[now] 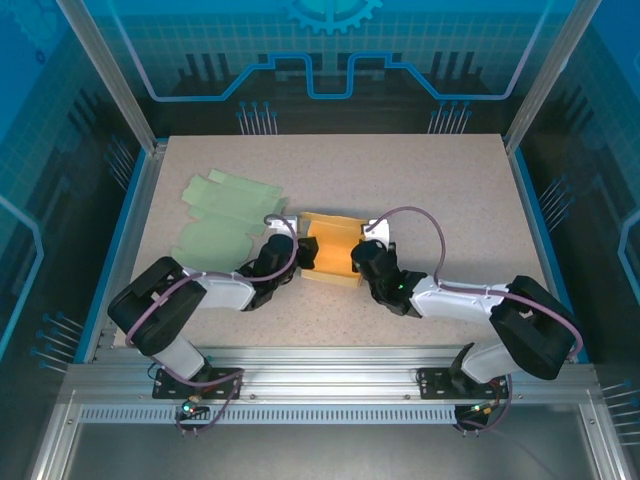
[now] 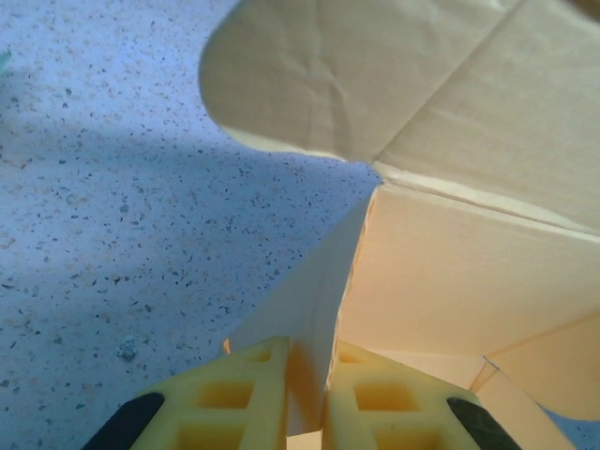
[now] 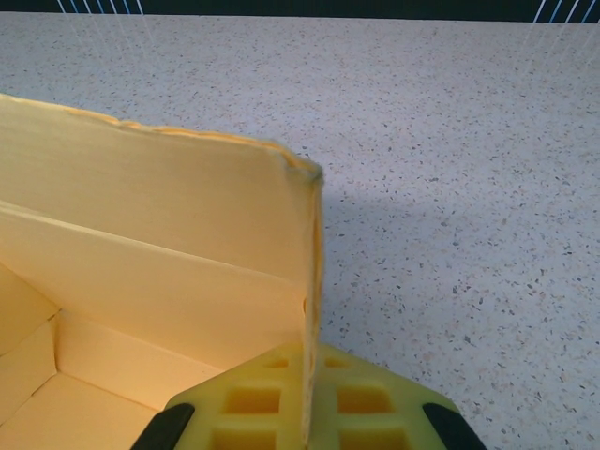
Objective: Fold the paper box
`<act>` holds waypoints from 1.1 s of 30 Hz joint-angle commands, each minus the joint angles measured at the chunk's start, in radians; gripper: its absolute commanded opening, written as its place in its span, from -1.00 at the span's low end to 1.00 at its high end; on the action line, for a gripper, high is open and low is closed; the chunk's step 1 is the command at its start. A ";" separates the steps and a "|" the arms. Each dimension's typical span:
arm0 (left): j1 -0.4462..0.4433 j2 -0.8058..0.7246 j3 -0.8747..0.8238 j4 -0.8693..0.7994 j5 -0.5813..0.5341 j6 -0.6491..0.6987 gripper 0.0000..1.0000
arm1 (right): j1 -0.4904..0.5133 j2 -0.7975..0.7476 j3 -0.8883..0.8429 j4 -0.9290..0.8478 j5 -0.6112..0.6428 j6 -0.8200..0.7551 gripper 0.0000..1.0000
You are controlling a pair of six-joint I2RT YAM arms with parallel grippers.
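Standing at the centre of the top view, the yellow paper box [image 1: 333, 250] rests on the speckled bench [image 1: 440, 190], partly erected with its open side up. The left gripper [image 1: 303, 250] meets the box at its left end. The right gripper [image 1: 362, 255] meets it at its right end. Both arms reach in from the lower edge of the frame.

Left wrist view:
- The left gripper [image 2: 314, 361] sits at the bottom centre of the frame.
- Its yellow fingers [image 2: 239, 398] are slightly open around a thin upright wall of the box, with the card edge running up between them.
- A rounded flap [image 2: 309, 75] of the box spreads across the upper part of the frame, above the bench surface.

Right wrist view:
- The right gripper [image 3: 307, 361] sits at the bottom centre of the frame.
- Its fingers [image 3: 366, 398] are pressed together on the end edge of an upright box wall.
- The wall extends toward the left of the frame, and the inside floor of the box is visible at the lower left.

One flat green cardboard blank lies on the bench in the upper left area of the top view, apart from the box.
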 commanded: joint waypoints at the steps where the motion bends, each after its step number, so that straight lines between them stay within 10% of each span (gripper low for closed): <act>1: -0.026 0.021 -0.034 0.042 0.049 0.073 -0.68 | 0.027 0.021 -0.027 -0.071 -0.021 -0.007 -0.96; 17: -0.101 0.280 0.249 0.221 -0.026 0.199 -0.69 | -0.220 0.015 0.046 0.116 -0.170 -0.242 -0.94; 33: -0.156 0.418 0.344 0.297 -0.179 0.279 -0.74 | -0.277 0.112 0.043 0.196 -0.238 -0.094 -0.84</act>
